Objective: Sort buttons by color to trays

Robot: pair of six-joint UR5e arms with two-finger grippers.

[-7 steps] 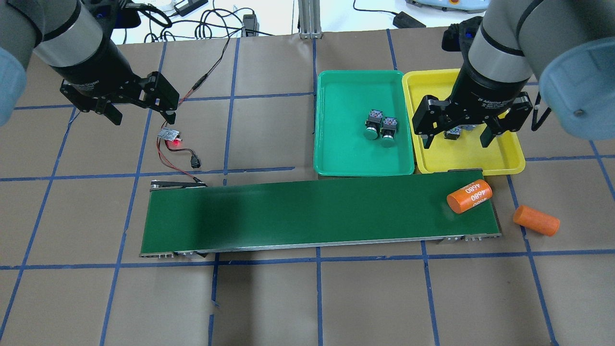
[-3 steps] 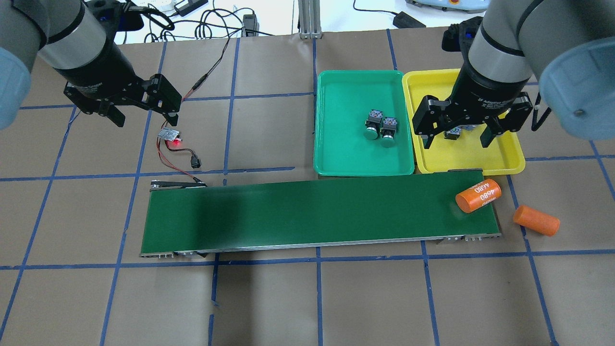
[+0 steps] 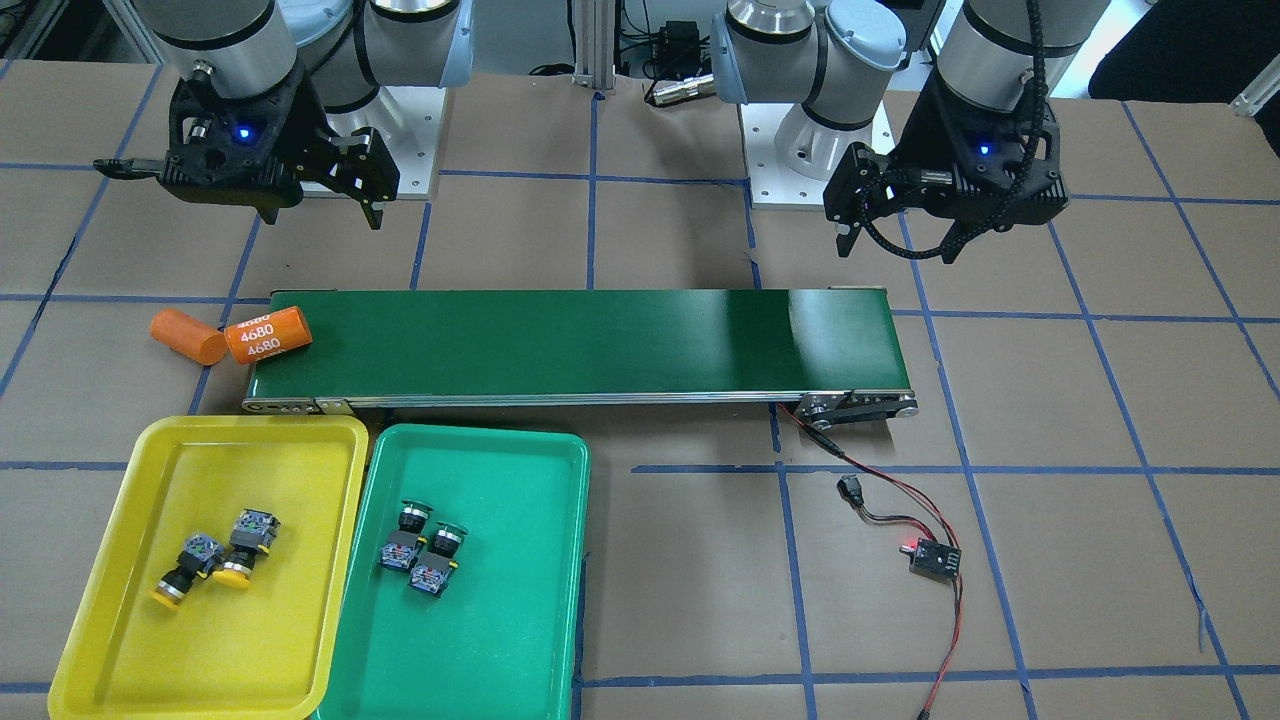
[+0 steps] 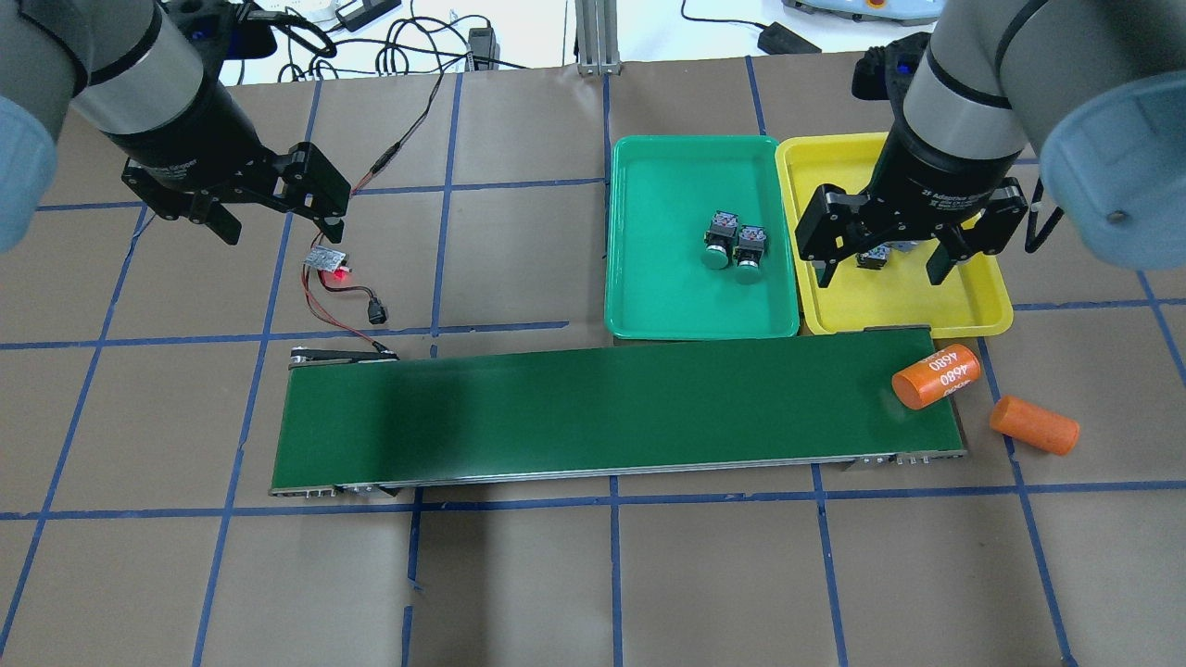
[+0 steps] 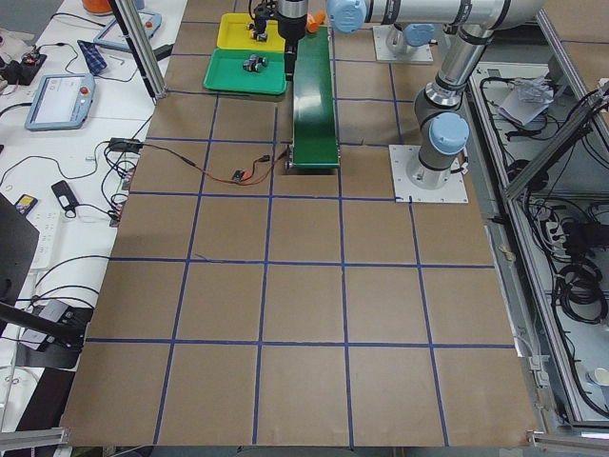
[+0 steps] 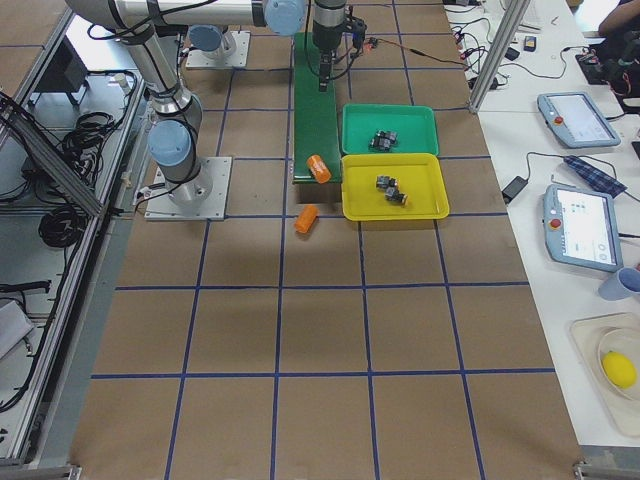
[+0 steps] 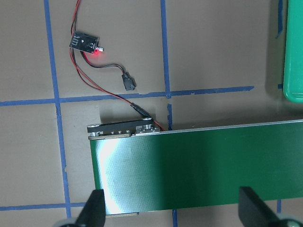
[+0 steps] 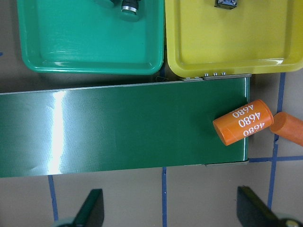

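Note:
Two green-capped buttons [image 4: 732,248] lie side by side in the green tray [image 4: 649,306]; they also show in the front view [image 3: 425,545]. Two yellow-capped buttons [image 3: 215,558] lie in the yellow tray [image 3: 200,660]. In the overhead view my right gripper [image 4: 880,271] hangs open and empty above the yellow tray [image 4: 889,310] and hides most of those buttons. My left gripper [image 4: 276,222] is open and empty, high over the table's far left. The wrist views show both grippers' fingers spread wide with nothing between them.
A long dark green conveyor belt [image 4: 611,412] runs in front of the trays. One orange cylinder [image 4: 936,377] lies at the belt's right end, another [image 4: 1033,424] on the table beyond it. A small board with a red light [image 4: 329,261] and wires lies behind the belt's left end.
The orange cylinder on the belt has moved right, toward the belt's end. My left gripper has barely moved. My right gripper has not moved.

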